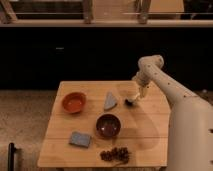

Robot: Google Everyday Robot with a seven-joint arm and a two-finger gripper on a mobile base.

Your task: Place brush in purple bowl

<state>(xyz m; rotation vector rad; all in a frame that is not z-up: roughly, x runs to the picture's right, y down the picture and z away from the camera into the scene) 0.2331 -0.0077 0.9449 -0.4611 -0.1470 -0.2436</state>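
Observation:
The brush lies on the wooden table near the far right; its dark bristle head points left and its pale handle runs up to the right. My gripper is above the upper end of that handle, reaching down from the arm on the right. The purple bowl stands upright and empty in the middle of the table, in front of and to the left of the brush.
An orange-red bowl stands at the left. A grey wedge-shaped piece lies just left of the brush. A grey-blue block and a dark clustered object lie near the front edge. A dark wall rises behind the table.

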